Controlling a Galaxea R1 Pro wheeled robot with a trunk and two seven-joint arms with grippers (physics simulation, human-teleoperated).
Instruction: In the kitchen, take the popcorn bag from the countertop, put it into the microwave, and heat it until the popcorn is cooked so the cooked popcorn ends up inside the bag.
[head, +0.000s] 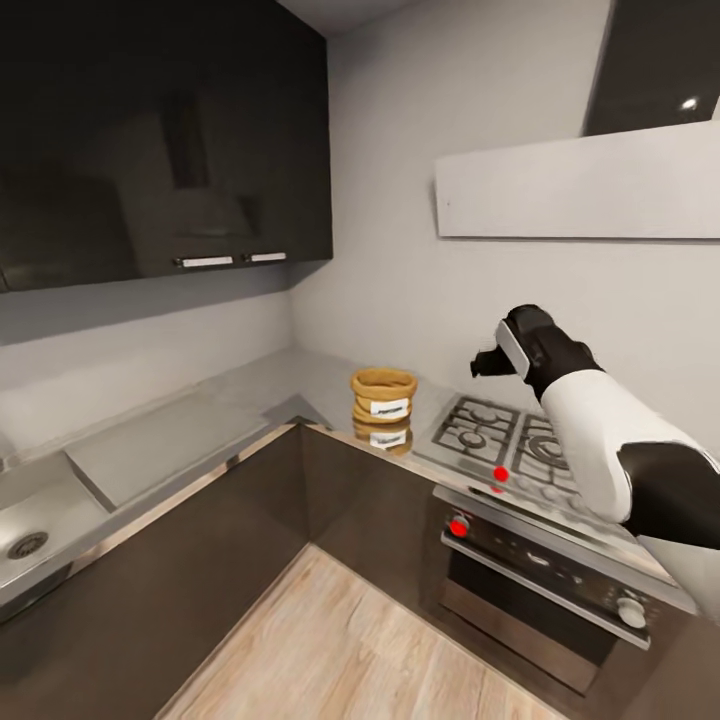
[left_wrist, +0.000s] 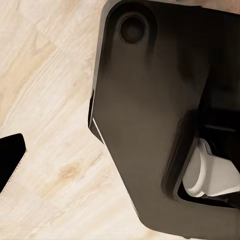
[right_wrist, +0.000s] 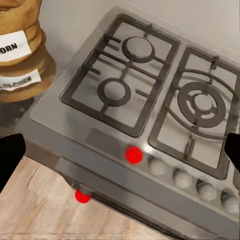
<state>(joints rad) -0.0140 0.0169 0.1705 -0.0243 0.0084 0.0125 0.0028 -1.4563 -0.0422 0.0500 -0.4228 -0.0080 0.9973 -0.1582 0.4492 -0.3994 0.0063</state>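
Head view: popcorn bag (head: 383, 397) stands upright on the grey worktop (head: 250, 385), in the corner run just at 9 o'clock of the gas hob (head: 505, 440). Its long axis is vertical, rolled rim up, white label facing me. It mirrors in the glossy slab below it.

My right tool (head: 492, 361) hangs above the hob's near-left burner, at 3 o'clock of the bag and apart from it, arm stretched forward. I judge this an approach pose for a side grasp. Right wrist view puts the dark fingertips (right_wrist: 10, 157) at opposite frame edges, so the jaws are spread wide with nothing between.

Left wrist view: wooden floor (left_wrist: 45, 100) and my own dark base (left_wrist: 150, 125), so that arm likely hangs parked. Its tool's state I cannot tell.
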